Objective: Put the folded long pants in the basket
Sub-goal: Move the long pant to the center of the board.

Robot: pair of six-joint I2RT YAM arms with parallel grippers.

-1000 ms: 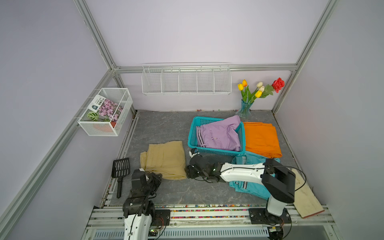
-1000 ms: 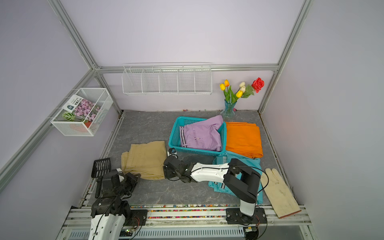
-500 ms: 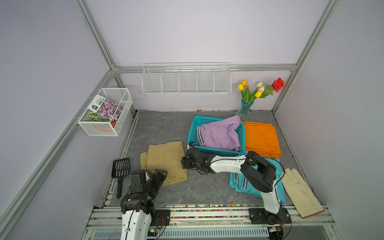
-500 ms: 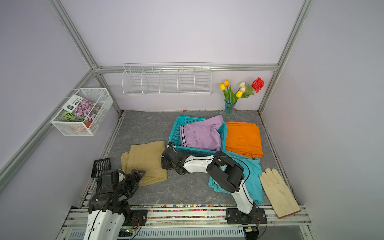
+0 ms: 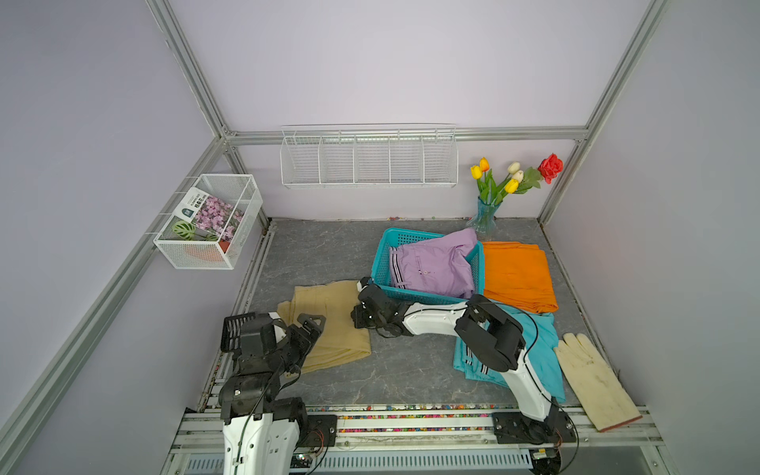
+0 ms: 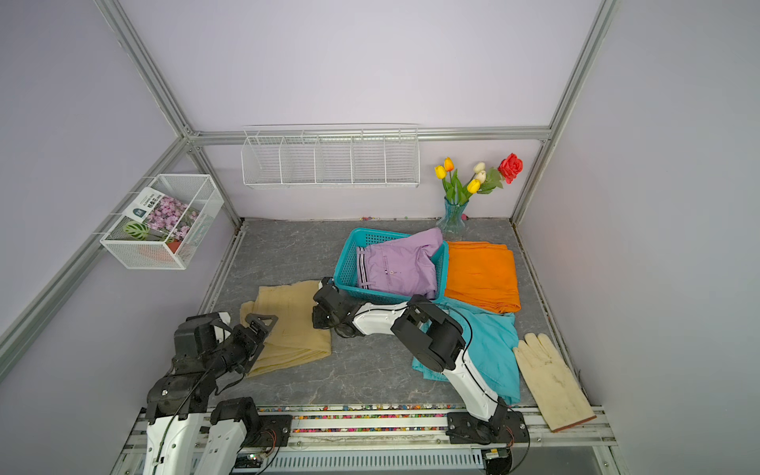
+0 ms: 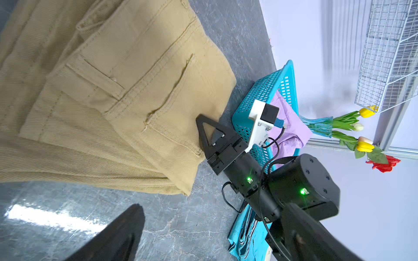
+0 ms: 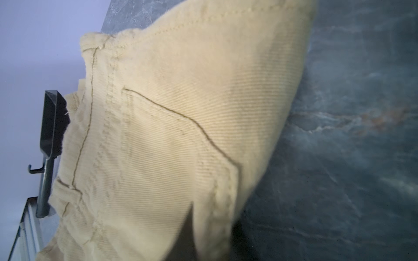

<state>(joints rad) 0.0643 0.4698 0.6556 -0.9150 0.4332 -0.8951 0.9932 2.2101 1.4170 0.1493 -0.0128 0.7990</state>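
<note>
The khaki folded long pants (image 5: pixel 337 329) (image 6: pixel 292 325) (image 7: pixel 113 90) lie flat on the floor, left of the turquoise basket (image 5: pixel 415 294) (image 6: pixel 370 294) (image 7: pixel 264 90). My right gripper (image 5: pixel 355 320) (image 6: pixel 316 318) (image 7: pixel 202 126) (image 8: pixel 212 237) is shut on their right edge, beside the basket's near-left corner. My left gripper (image 5: pixel 310 325) (image 6: pixel 261 323) (image 7: pixel 203 244) hovers open over their near-left part, holding nothing. The lilac pants (image 5: pixel 432 267) (image 6: pixel 395 267) sit in the basket. The orange pants (image 5: pixel 514 275) (image 6: pixel 479 273) lie right of it. The teal pants (image 5: pixel 543 341) (image 6: pixel 493 341) lie partly under my right arm.
A cream glove (image 5: pixel 592 378) lies at the near right. A vase of flowers (image 5: pixel 487 214) stands behind the basket. A black scoop (image 5: pixel 236 325) (image 8: pixel 52 126) lies by the left rail behind my left arm. White wire baskets (image 5: pixel 370 156) hang on the walls.
My right gripper moved left from in front of the basket to the khaki pants' edge and shut on it. My left gripper opened and rose over the pants.
</note>
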